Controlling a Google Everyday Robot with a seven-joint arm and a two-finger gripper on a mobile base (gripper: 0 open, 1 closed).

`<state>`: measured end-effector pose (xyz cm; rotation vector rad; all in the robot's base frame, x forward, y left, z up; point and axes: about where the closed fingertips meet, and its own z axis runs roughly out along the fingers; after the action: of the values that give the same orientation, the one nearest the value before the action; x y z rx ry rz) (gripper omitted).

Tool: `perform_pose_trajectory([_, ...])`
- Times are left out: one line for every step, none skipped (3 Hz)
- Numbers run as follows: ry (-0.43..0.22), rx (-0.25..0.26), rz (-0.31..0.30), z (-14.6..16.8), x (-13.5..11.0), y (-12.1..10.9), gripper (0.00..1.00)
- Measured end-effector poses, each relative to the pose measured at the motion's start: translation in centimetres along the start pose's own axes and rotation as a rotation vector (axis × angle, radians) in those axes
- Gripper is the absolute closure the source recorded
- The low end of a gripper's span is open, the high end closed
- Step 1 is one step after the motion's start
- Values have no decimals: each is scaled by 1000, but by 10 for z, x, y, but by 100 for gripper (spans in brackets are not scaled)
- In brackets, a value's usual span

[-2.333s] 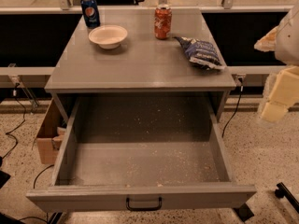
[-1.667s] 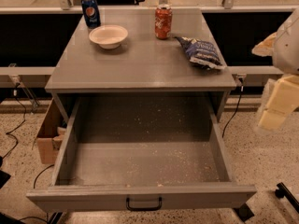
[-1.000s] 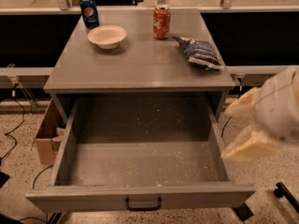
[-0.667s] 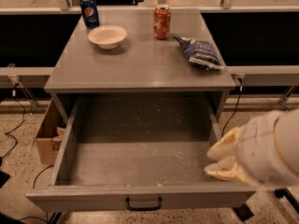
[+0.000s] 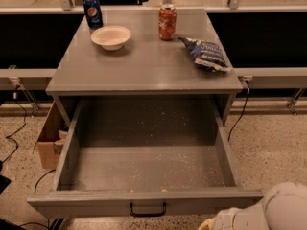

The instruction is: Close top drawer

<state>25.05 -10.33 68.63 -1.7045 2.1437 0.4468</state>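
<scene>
The top drawer [image 5: 144,166] of a grey cabinet is pulled far out toward me. Its deep box is empty, with a crumb-speckled grey floor. Its flat front [image 5: 86,206] runs along the bottom of the view, with a small black bail handle [image 5: 147,210] at its centre. My arm's white casing [image 5: 268,212] shows at the bottom right corner, just below and right of the drawer front. The gripper itself is mostly out of view.
On the cabinet top [image 5: 144,61] stand a blue soda can [image 5: 92,11], a white bowl [image 5: 111,36], an orange soda can [image 5: 167,21] and a blue chip bag [image 5: 206,54]. A cardboard box [image 5: 48,140] sits on the floor at the left. Cables lie on the speckled floor.
My arm has swung down from the right side, past the drawer's right edge, to the bottom right corner. The drawer has not moved.
</scene>
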Motion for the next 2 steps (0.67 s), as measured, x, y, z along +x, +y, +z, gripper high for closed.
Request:
perform_pose_trajectory([15, -26, 17, 5, 11, 14, 100])
perform_pose_trajectory([10, -30, 12, 7, 9, 15, 100])
